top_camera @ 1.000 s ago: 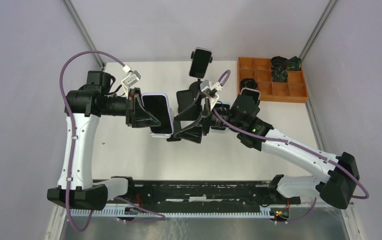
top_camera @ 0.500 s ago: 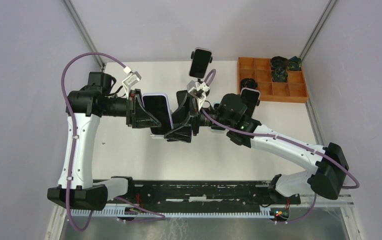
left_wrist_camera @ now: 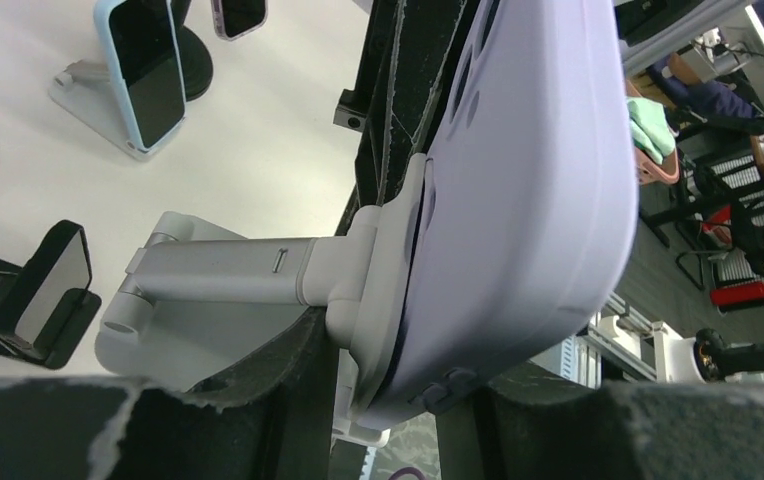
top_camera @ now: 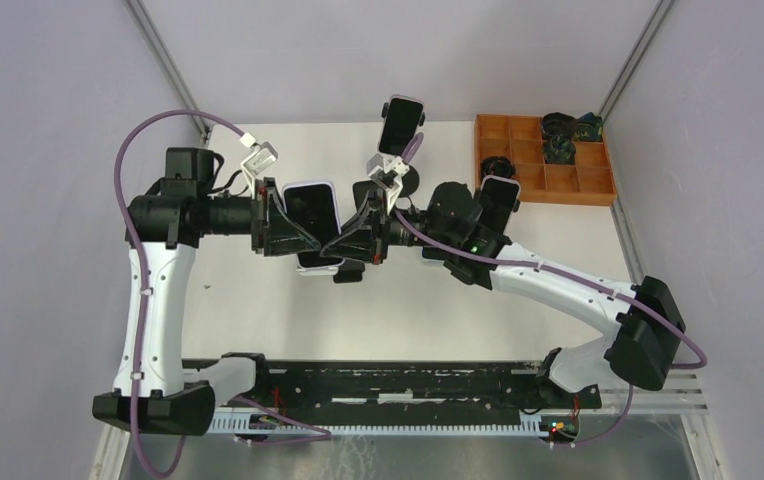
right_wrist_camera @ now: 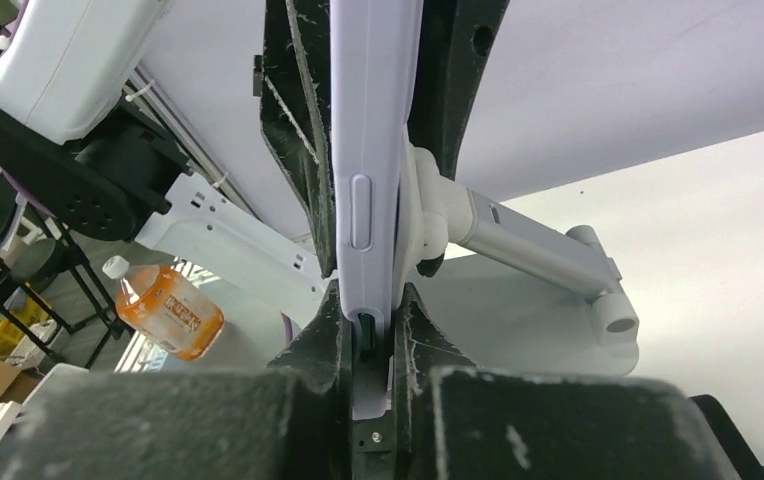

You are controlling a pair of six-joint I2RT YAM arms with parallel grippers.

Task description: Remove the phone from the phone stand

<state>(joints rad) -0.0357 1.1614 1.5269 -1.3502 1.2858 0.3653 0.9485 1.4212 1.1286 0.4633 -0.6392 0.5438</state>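
Note:
The phone point(top_camera: 310, 212) has a lilac case and a black screen, and is held up over the left half of the table. Its back point(left_wrist_camera: 528, 180) sits on the round head of the silver phone stand point(left_wrist_camera: 228, 272). My left gripper point(left_wrist_camera: 398, 370) is shut across both, one finger on the stand's head and the other on the phone's screen side. From the right, my right gripper point(right_wrist_camera: 370, 310) is shut on the phone's thin edge point(right_wrist_camera: 368, 150). The stand's arm and base point(right_wrist_camera: 528, 245) stick out behind it. In the top view the two grippers point(top_camera: 318, 235) point(top_camera: 343, 245) meet at the phone.
Another phone on a black stand point(top_camera: 401, 125) is at the back middle, and one more phone point(top_camera: 498, 195) is beside the wooden compartment tray point(top_camera: 543, 160) holding dark parts. A blue-cased phone on a stand point(left_wrist_camera: 143, 70) and a dark phone point(left_wrist_camera: 53, 285) stand on the table below.
My right arm has swung left to the phone, and its open jaws have shut on the phone's edge. The left arm has kept its hold and shifted slightly.

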